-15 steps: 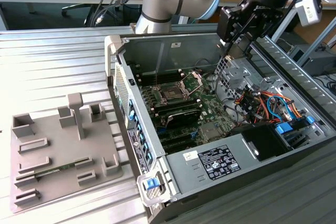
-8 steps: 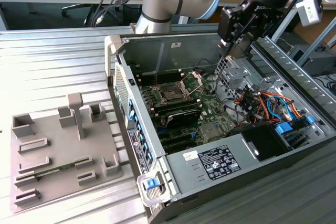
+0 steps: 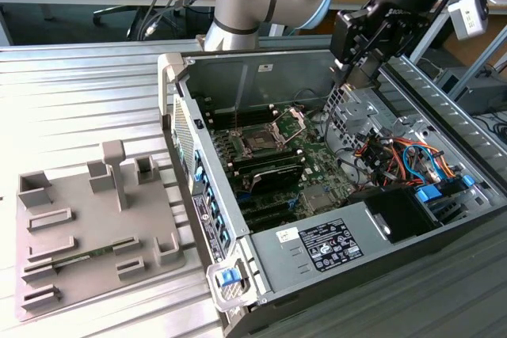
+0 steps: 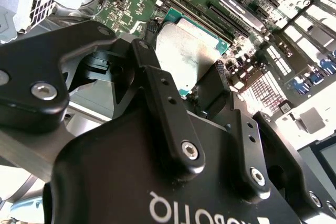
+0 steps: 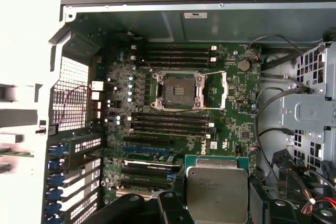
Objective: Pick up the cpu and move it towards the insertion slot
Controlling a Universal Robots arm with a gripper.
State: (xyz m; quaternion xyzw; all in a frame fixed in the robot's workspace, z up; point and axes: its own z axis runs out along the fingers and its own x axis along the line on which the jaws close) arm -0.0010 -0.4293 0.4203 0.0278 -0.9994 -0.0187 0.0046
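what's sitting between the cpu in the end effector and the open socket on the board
In the first wrist view, long black memory slots on the green board lie between the held cpu and the insertion slot.

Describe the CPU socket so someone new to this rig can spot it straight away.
Find the open computer case lying on its side and the green motherboard inside. The insertion slot sits between two banks of long black memory slots. It is the one square part there: a dark centre inside a shiny metal frame, with a thin wire lever beside it.
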